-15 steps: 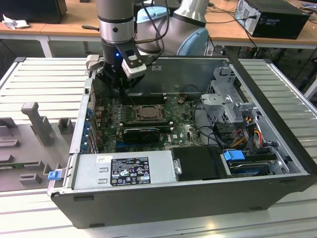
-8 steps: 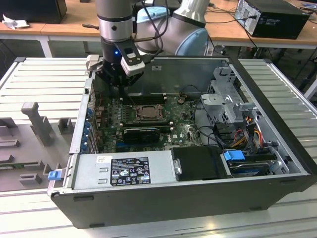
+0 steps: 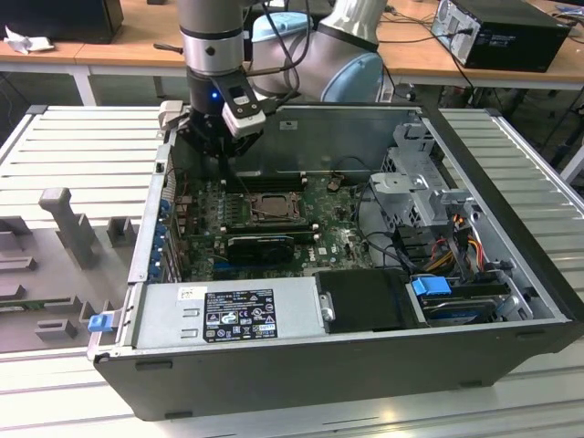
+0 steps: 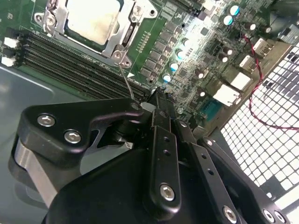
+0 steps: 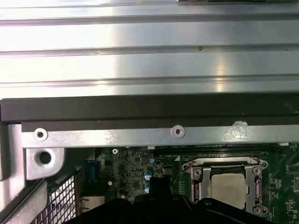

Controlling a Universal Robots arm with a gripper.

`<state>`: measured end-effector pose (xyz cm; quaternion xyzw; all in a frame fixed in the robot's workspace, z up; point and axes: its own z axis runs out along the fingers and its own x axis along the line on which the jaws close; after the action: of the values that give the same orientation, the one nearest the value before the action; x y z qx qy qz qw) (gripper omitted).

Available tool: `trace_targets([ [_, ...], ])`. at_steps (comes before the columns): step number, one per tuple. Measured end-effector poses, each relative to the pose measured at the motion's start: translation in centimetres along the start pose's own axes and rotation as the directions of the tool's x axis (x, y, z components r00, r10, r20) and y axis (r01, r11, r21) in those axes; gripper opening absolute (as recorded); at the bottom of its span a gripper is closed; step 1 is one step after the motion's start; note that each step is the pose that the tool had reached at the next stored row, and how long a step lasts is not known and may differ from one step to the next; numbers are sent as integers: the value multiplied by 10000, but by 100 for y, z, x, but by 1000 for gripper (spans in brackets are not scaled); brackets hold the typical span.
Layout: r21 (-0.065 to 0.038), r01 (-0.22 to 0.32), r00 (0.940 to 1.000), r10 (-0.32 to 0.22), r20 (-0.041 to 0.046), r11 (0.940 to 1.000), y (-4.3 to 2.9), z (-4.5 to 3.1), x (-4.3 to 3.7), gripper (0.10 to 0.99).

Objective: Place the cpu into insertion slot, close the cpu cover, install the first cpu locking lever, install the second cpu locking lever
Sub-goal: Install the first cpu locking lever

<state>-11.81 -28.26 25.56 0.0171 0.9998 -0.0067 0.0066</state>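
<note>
Materials and finish, interior survey.

Noted on cpu [image 4: 91, 21] a pale silver-grey metal top, matt and smooth; on cpu cover [image 4: 122, 35] bright stamped metal, semi-glossy; on locking lever [image 4: 126, 81] thin bare steel wire. Saw green lacquered sheen on motherboard [image 4: 196, 56], matt black finish with shiny screw heads on gripper [image 4: 152, 100], dark grey matt painted metal on case [image 3: 347, 374], brushed ribbed aluminium with soft glare on table [image 3: 82, 137], glossy blue plastic on clip [image 3: 100, 321], perforated bare sheet metal on rear grille [image 4: 261, 154].
</note>
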Motion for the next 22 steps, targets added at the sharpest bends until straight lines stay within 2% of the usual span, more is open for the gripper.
trace_targets([
  [2, -1, 2, 10000, -2, 0, 10000, 13, 0, -27, 106],
  [12, 9, 8, 10000, -8, -13, 10000, 25, 4, -305, 106],
  [22, 2, 11, 10000, -11, -72, 10000, 34, 13, -573, 106],
])
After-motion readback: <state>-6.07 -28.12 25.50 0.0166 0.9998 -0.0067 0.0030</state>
